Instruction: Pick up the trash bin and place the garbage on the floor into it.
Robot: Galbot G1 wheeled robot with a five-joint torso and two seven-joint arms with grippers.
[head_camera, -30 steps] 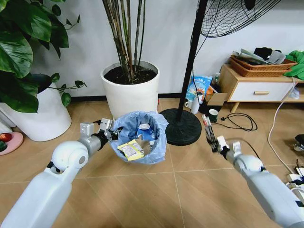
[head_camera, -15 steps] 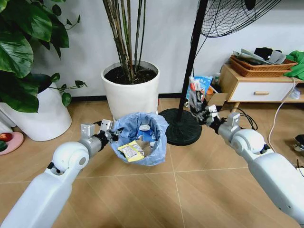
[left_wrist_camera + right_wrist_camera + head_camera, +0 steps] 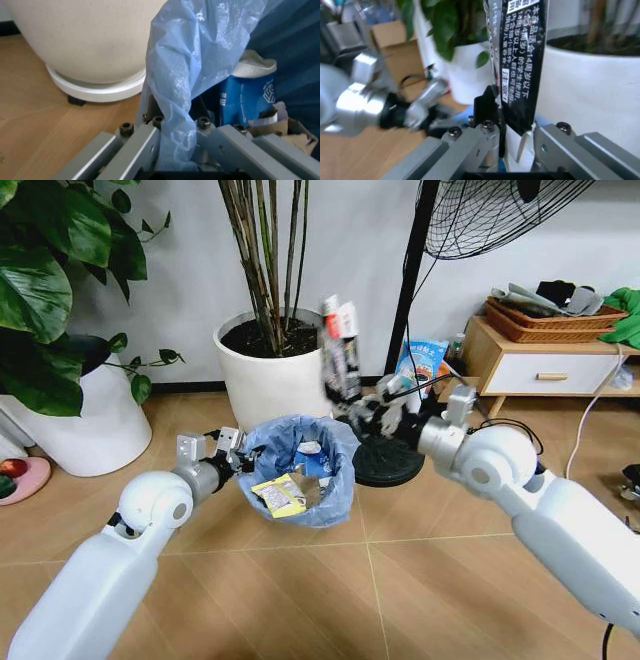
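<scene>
The trash bin [image 3: 297, 470] with its crinkly light-blue bag hangs just above the floor. My left gripper [image 3: 232, 457] is shut on its left rim; the left wrist view shows the bag [image 3: 185, 86] pinched between the jaws. Inside lie a blue-white carton [image 3: 247, 95], a yellow wrapper [image 3: 280, 495] and brown paper. My right gripper [image 3: 365, 408] is shut on the lower end of a long thin black wrapper [image 3: 338, 350] that stands upright, just above the bin's far right rim. The right wrist view shows that wrapper [image 3: 517, 56] clamped between the jaws.
A large white plant pot [image 3: 275, 370] stands right behind the bin, another [image 3: 85, 415] at the left. A fan's black pole and round base [image 3: 385, 450] are just right of the bin. A low cabinet [image 3: 545, 365], cups and cables [image 3: 510, 435] sit at the right.
My right arm has swung leftward and up with the long wrapper, from the floor area right of the fan base to over the bin's rim. The left arm and bin have held still.
</scene>
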